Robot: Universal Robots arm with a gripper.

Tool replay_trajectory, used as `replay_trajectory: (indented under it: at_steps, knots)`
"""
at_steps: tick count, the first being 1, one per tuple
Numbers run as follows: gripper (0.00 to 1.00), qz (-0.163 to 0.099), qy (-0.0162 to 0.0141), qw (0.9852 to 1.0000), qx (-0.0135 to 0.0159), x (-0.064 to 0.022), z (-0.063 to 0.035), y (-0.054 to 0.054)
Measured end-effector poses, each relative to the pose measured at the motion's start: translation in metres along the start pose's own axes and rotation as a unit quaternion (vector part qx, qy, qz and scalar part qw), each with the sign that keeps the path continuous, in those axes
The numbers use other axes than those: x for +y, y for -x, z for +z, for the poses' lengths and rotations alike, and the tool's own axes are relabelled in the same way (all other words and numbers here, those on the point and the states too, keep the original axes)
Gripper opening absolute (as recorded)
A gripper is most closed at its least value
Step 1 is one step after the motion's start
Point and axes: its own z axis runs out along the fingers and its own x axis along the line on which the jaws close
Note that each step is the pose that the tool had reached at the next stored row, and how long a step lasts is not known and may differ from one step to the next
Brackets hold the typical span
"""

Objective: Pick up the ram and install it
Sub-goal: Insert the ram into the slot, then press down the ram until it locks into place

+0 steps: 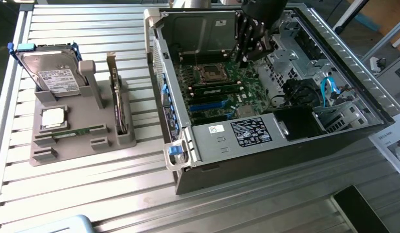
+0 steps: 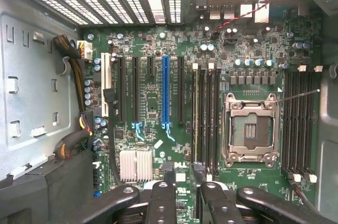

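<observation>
Your gripper (image 1: 253, 51) hangs inside the open computer case (image 1: 186, 160), and from the wrist its fingers (image 2: 161, 203) stand part open with nothing between them: released, empty. Right beneath it you've got the motherboard (image 2: 153, 102), with the memory slots (image 2: 208, 118) just beside the CPU socket (image 2: 252, 131). Now look out to the exterior view's left, well apart from the case: there's the ram (image 1: 80, 132), a slim green stick sitting in a groove of the gray holder (image 1: 77, 145) on the table (image 1: 89, 194). The hard drive (image 1: 51, 73) stands at the holder's far end and the expansion card (image 1: 116, 92) stands on edge beside it. So the ram is untouched where it sits. Expect it to be very light and stiff along its length, but thin and delicate. The chips and the contact edge won't like pressure, and a hard squeeze or a twist could flex the board. My call is to pinch it across its two flat faces near mid-length, on the free long edge. Keep off the contact edge and keep it square, because smooth board faces can slip in the pads.
</observation>
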Motion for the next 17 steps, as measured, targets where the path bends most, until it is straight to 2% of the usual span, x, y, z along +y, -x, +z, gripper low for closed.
replay_trajectory:
  at_steps: [12, 13, 15, 17]
  knots:
    - [0.26, 0.000, 0.0000, 1.0000, 0.0000, 0.0000, 0.0000, 0.0000]
    - [0.24, 0.000, 0.0000, 1.0000, 0.0000, 0.0000, 0.0000, 0.0000]
    - [0.11, 0.000, 0.0000, 1.0000, 0.0000, 0.0000, 0.0000, 0.0000]
    - [0.11, 0.000, 0.0000, 1.0000, 0.0000, 0.0000, 0.0000, 0.0000]
